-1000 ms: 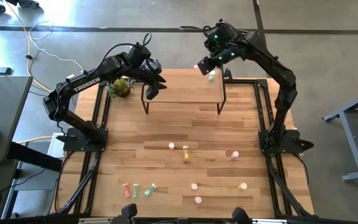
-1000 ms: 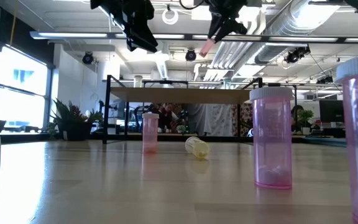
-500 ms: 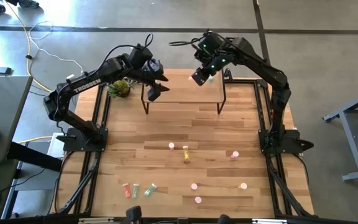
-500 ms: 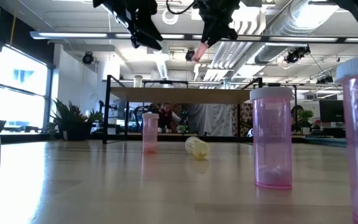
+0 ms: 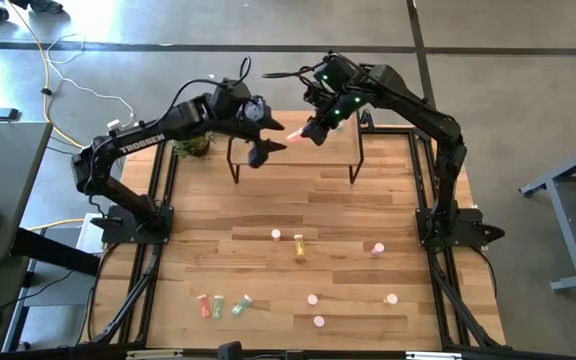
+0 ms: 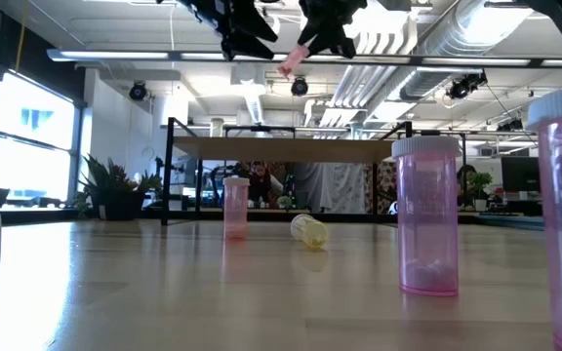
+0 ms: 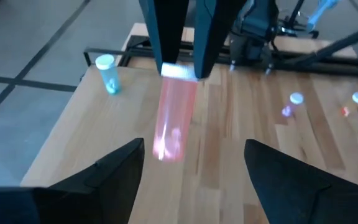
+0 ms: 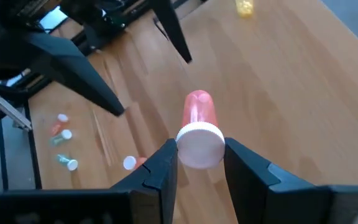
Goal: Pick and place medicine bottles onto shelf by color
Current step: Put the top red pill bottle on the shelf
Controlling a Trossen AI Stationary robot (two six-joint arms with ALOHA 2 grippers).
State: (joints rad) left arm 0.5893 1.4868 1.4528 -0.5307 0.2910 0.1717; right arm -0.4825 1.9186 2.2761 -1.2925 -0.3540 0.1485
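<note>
Pink bottle [image 5: 296, 133] sits clamped in my right gripper [image 5: 313, 130] above the shelf [image 5: 340, 152], facing my spread left gripper [image 5: 264, 139].

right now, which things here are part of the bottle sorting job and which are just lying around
Job: pink bottle held by the right gripper; open left gripper facing it; shelf; loose bottles on the table.
Lying about: pineapple-like plant; yellow cable.

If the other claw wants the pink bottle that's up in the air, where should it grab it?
Probably its bare bottom half. The right claw already pinches the pink bottle at its white cap, and the body pokes out toward the open left claw, so come straight at that free end.
</note>
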